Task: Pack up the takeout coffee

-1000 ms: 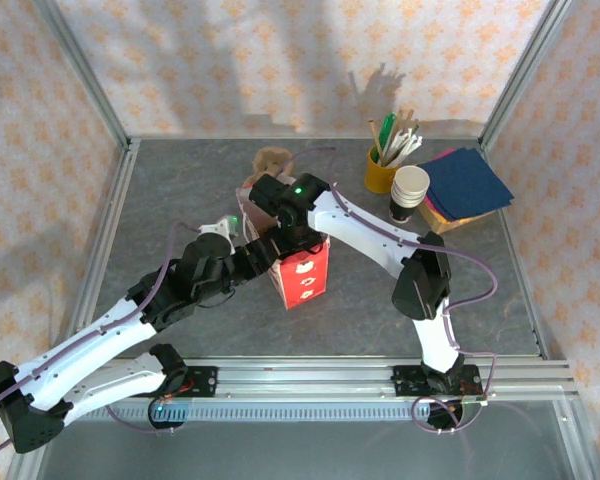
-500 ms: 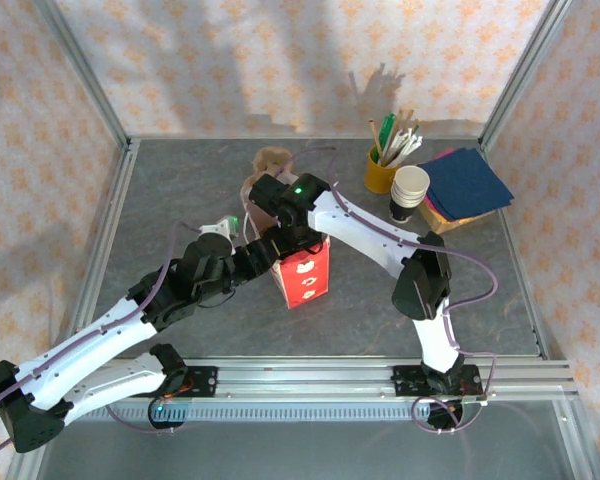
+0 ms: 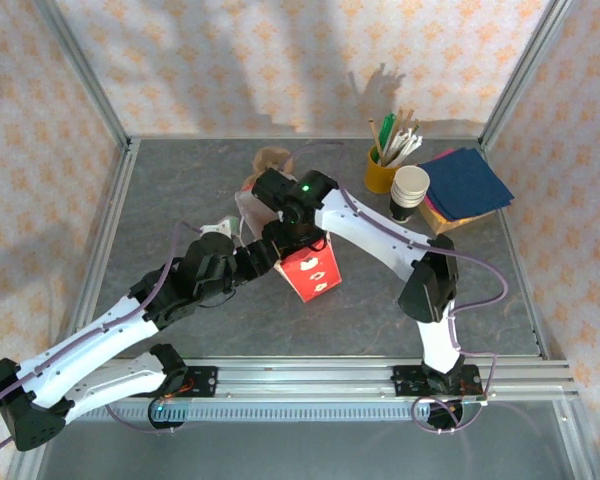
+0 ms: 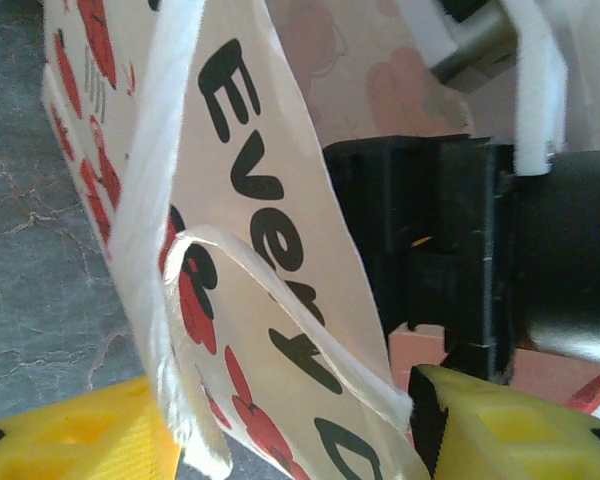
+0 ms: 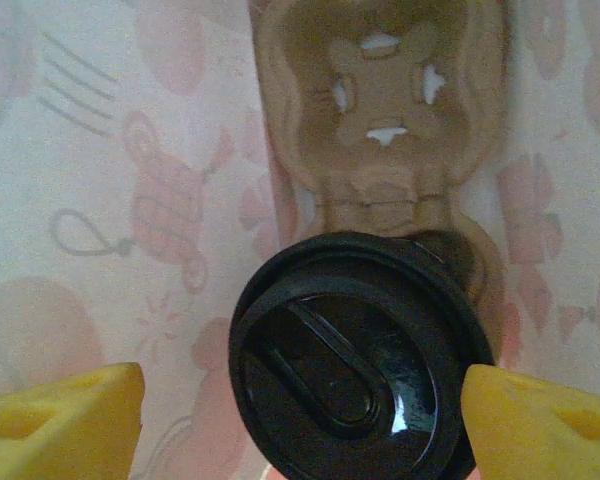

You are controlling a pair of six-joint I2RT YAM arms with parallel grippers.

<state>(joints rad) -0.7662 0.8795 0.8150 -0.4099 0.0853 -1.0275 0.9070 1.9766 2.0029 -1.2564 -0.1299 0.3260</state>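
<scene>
The takeout coffee cup (image 5: 355, 370) stands inside the printed paper bag (image 3: 310, 272). The right wrist view looks straight down on its round black lid, and the cup appears to sit in the near socket of a brown moulded-pulp cup carrier (image 5: 380, 120) on the bag's floor. The carrier's other socket, further in, is empty. The right gripper (image 5: 300, 395) hangs directly above the cup inside the bag's mouth, released and gripping nothing. Its left finger is well apart from the lid, while its right finger sits just beside the rim. The cup's long axis therefore runs straight up toward this gripper, which makes the right arm by far the nearer one. The way out is back along that same line, past the thin bag walls close on both sides. The left gripper (image 4: 295, 420) reaches in from the near left and straddles the top edge of the bag's wall, with the folded paper handle (image 4: 280, 300) between its fingers. Both fingers seem to touch the paper, but I cannot tell whether they are actually pinching it. In the top view the bag leans, so any tug on that wall could tip it with the cup inside.
</scene>
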